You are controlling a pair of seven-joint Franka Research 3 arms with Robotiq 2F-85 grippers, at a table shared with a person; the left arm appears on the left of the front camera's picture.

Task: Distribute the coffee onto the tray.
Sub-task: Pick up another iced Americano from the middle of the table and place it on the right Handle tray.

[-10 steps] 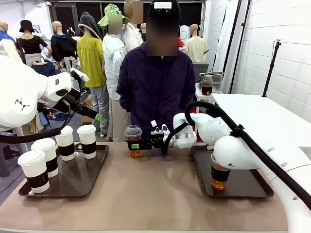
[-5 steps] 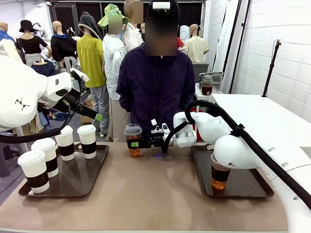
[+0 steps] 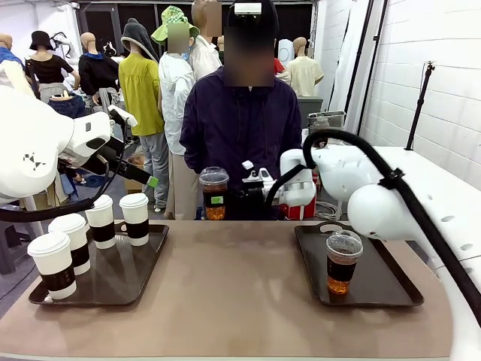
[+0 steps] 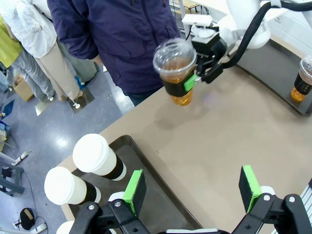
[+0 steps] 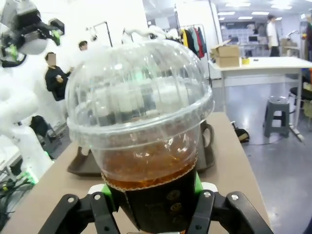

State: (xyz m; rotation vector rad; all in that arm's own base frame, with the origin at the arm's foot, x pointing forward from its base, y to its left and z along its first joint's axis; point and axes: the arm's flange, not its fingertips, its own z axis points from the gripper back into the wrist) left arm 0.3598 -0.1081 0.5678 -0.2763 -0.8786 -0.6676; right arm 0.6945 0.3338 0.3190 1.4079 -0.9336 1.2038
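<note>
My right gripper [image 3: 219, 201] is shut on a clear dome-lidded cup of brown coffee [image 3: 214, 192] and holds it upright, above the table's far middle, in front of the person. In the right wrist view this cup [image 5: 146, 146] sits between the jaws. A second clear cup [image 3: 342, 262] stands on the right tray [image 3: 383, 289]. Several white lidded cups with dark sleeves [image 3: 100, 221] stand on the left tray [image 3: 124, 274]. My left gripper [image 4: 191, 187] hangs open above that tray's right edge, with nothing between its green pads [image 4: 134, 185].
A person in a dark jacket [image 3: 240, 128] stands close at the table's far edge, just behind the held cup. The tan tabletop [image 3: 233, 293] lies bare between the two trays. My left arm [image 3: 45, 150] stands over the left tray.
The right gripper closed on the clear cup, which stood on the table, and has lifted it up and slightly to the right. The left arm has stayed still.
</note>
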